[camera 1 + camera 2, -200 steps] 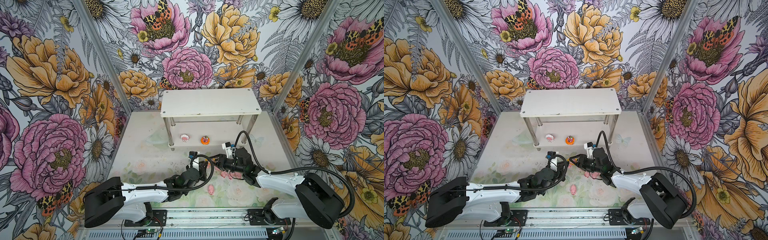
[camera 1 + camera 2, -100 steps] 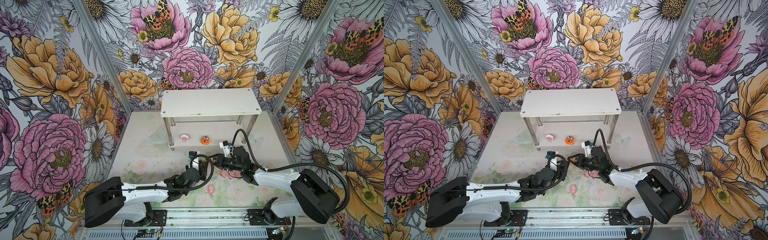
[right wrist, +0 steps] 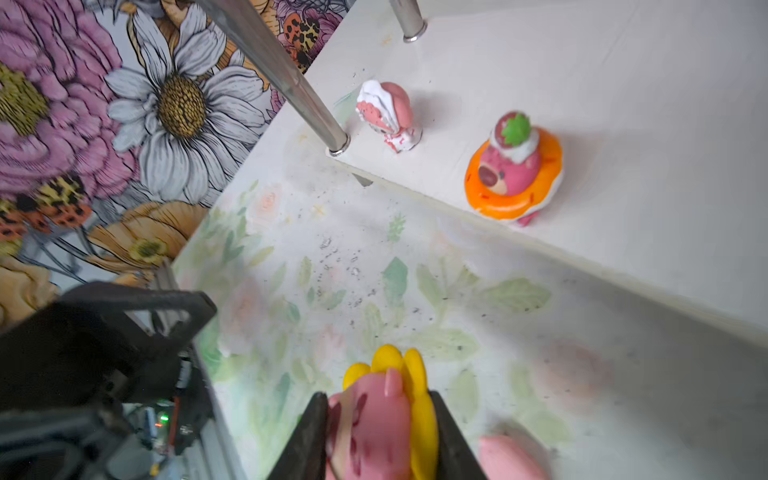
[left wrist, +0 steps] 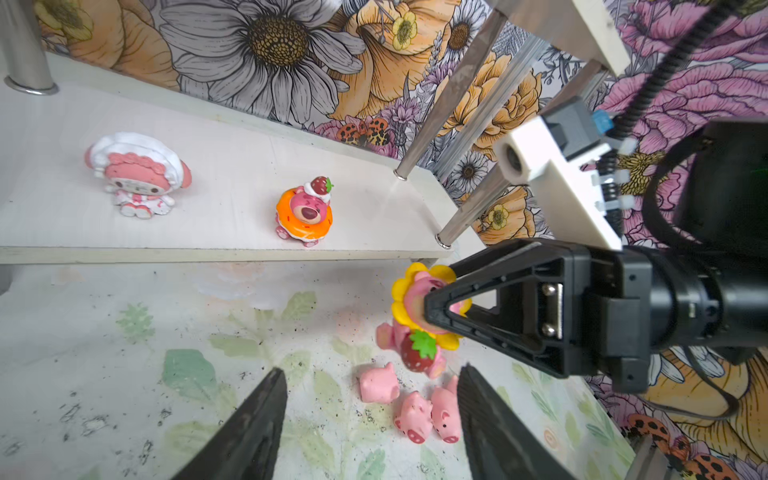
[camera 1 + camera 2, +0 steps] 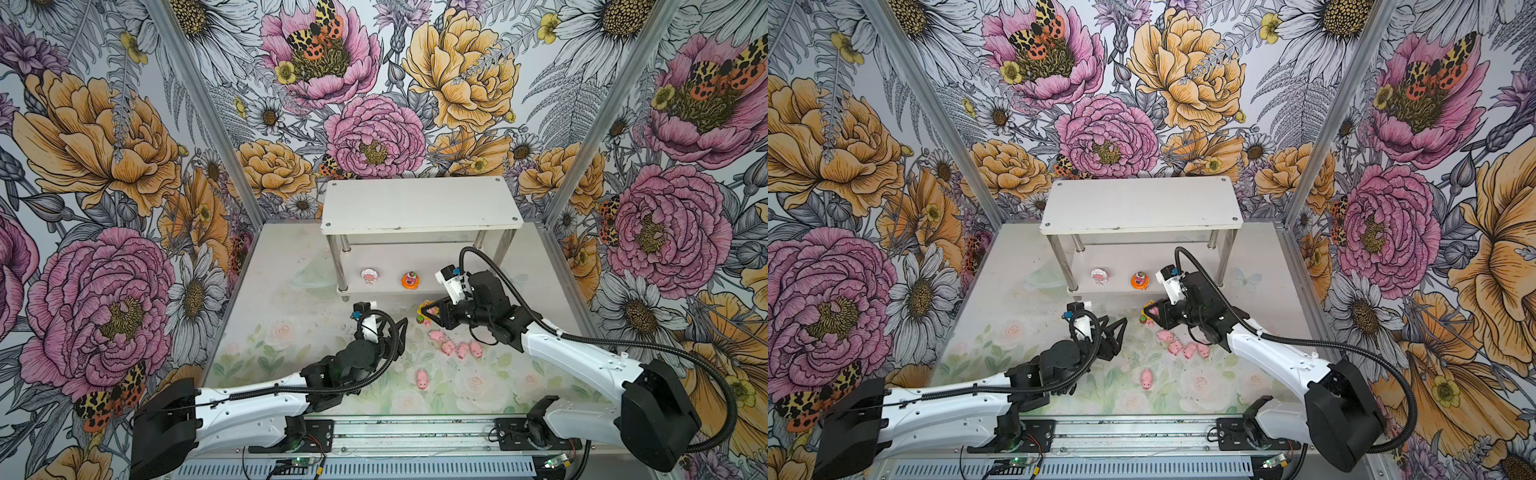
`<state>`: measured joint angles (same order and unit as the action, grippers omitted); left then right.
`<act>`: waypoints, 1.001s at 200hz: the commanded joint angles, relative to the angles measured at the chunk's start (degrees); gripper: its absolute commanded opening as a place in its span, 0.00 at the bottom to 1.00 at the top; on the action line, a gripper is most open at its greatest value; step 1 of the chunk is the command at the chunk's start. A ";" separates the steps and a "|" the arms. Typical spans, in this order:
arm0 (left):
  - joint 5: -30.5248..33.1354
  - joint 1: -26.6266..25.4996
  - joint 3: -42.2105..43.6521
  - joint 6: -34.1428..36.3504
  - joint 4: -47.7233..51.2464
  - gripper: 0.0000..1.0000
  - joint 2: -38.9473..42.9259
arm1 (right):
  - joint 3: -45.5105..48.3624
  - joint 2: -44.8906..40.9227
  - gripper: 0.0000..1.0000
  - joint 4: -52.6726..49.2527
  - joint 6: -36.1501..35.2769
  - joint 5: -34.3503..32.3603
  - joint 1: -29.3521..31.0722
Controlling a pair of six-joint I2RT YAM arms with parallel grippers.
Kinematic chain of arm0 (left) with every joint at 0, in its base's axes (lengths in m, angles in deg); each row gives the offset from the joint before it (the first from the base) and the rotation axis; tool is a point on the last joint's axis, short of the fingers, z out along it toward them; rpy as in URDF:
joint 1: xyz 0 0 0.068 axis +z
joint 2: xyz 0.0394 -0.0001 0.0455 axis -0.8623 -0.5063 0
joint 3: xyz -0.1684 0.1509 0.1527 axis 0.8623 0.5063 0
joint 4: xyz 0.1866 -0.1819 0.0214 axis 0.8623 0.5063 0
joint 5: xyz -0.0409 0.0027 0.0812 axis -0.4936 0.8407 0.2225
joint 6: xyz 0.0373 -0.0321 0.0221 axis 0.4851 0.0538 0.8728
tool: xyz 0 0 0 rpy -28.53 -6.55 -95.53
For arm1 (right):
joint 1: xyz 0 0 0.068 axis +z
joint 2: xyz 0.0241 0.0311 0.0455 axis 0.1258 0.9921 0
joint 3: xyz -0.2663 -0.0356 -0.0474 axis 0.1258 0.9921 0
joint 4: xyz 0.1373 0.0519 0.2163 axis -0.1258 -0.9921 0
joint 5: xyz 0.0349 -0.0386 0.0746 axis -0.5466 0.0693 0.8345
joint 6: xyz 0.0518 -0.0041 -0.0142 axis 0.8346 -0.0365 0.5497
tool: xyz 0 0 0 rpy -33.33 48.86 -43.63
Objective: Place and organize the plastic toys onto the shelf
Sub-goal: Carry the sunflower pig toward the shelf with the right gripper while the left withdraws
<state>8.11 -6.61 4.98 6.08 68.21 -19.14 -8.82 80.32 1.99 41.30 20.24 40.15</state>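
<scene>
Grip: right gripper [image 3: 378, 419] clamped on yellow-rimmed toy [image 4: 409, 291], just before shelf [image 5: 419, 205], well off floor. Left gripper [image 5: 1112, 324] spread, empty. Lift above lower tier edge, set toy upright beyond orange-rimmed toy [image 4: 305, 214], even spacing, release gently.

Shelf [image 5: 419, 205], two figures [image 5: 369, 276], tabletop [image 5: 291, 316], perhaps five pigs [image 5: 448, 347]

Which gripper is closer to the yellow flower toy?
Right. The right gripper pinches the yellow flower toy; the left gripper hangs open beside it, not touching.
</scene>
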 commanded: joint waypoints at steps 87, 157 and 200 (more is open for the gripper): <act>5.54 0.47 5.69 -4.63 13.96 0.66 15.67 | -3.89 3.72 0.00 -1.91 -24.33 -15.11 -7.39; 4.56 1.54 5.50 -5.26 13.39 0.66 13.16 | -3.17 7.01 0.00 8.89 -24.39 -14.34 -12.06; 3.65 3.24 5.19 -5.34 13.43 0.66 13.16 | -3.51 10.76 0.00 11.08 -24.85 -13.43 -13.54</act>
<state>12.13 -4.34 10.24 1.36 81.72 -6.42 -11.31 89.65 8.70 17.34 5.71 27.34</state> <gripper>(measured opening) 0.656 0.337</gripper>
